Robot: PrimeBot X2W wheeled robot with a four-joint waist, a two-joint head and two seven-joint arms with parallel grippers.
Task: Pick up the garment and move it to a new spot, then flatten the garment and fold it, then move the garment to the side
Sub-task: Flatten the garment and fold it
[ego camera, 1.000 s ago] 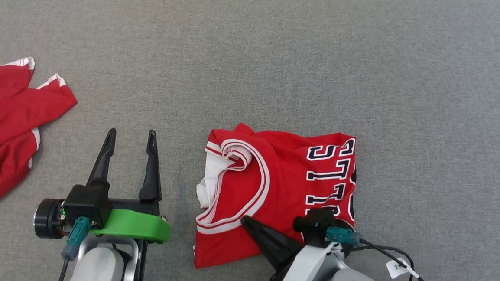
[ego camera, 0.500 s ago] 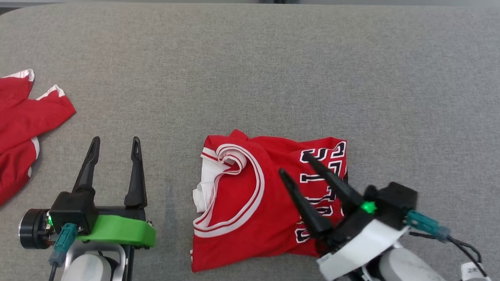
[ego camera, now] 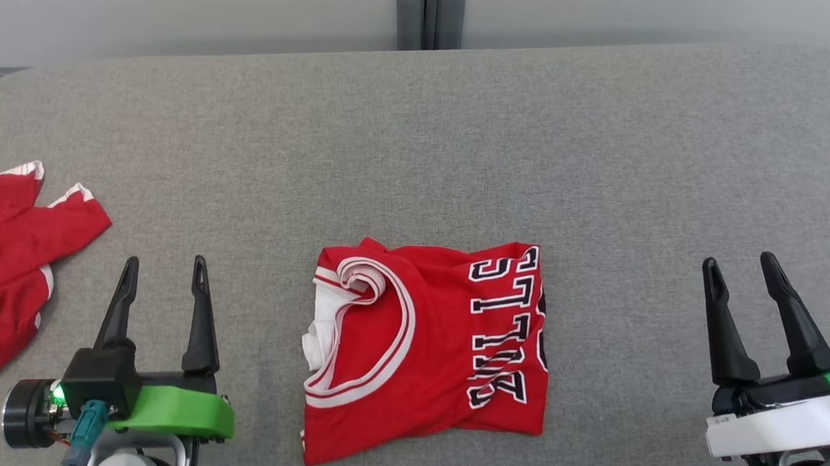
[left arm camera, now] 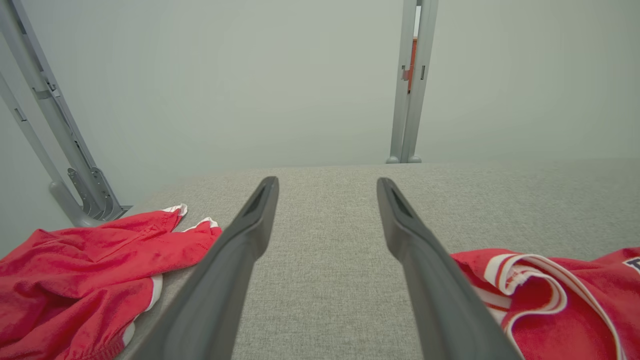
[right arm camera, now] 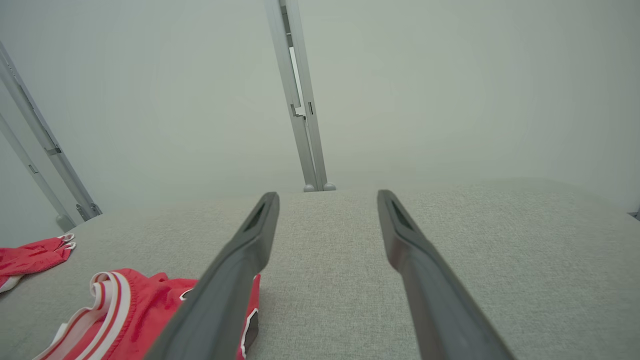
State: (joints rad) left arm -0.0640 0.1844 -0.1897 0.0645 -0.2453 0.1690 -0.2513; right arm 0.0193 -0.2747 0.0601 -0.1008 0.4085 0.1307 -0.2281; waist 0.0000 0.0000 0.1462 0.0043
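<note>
Both wide; left fingers (ego camera: 199, 313) beside jersey (ego camera: 429, 349); right fingers (ego camera: 722, 331) now clear of it.

Garment (ego camera: 437, 349): red sleeveless jersey, white-and-red striped trim round the neck opening, black block lettering edged in white. I found it folded into a rough rectangle, lying flat on the grey padded surface (ego camera: 606, 165), about midway across its width and close to its near edge. The neck opening faced the surface's left side, its trim curled over at the far end with white lining showing. Lettering ran sideways down the fold's right part. Edges were uneven, and the near left corner poked toward the surface's near edge.
</note>
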